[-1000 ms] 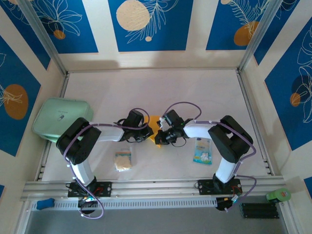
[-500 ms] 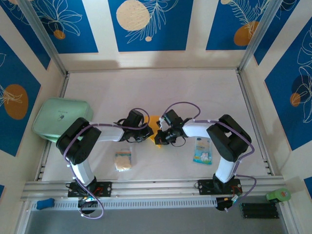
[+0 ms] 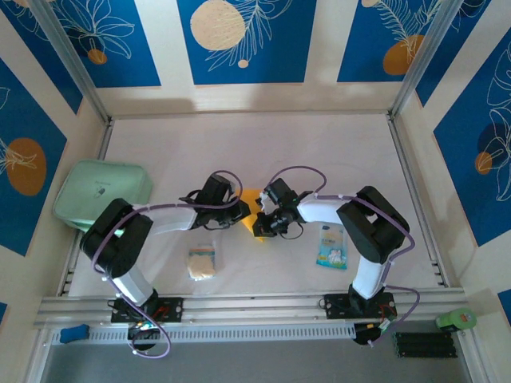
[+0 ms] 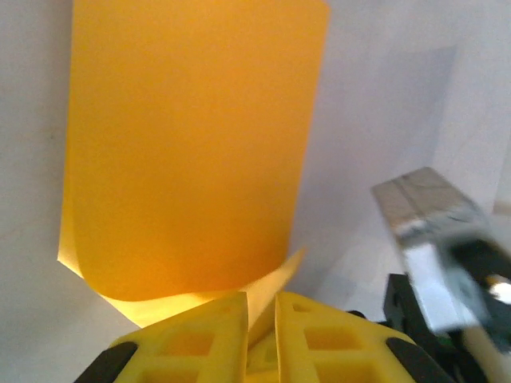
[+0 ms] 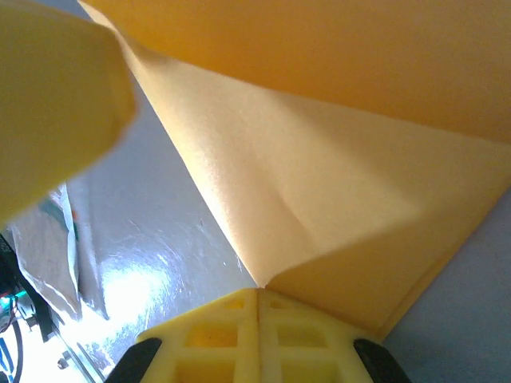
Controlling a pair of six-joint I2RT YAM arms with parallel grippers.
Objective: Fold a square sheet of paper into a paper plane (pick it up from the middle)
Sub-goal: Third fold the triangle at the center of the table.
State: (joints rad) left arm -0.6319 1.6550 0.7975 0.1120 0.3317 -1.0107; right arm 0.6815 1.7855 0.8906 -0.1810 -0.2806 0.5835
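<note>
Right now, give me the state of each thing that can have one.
square sheet of paper: partly folded, curled, pinched by the right gripper
left gripper: nearly closed, empty
right gripper: shut on a paper corner
green case: closed

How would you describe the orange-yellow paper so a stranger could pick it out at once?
On the white table, look where the left arm and right arm meet: the orange-yellow paper is between them. Unlike the beige spongy square and blue-white packet nearby, it is plain and bright.
</note>
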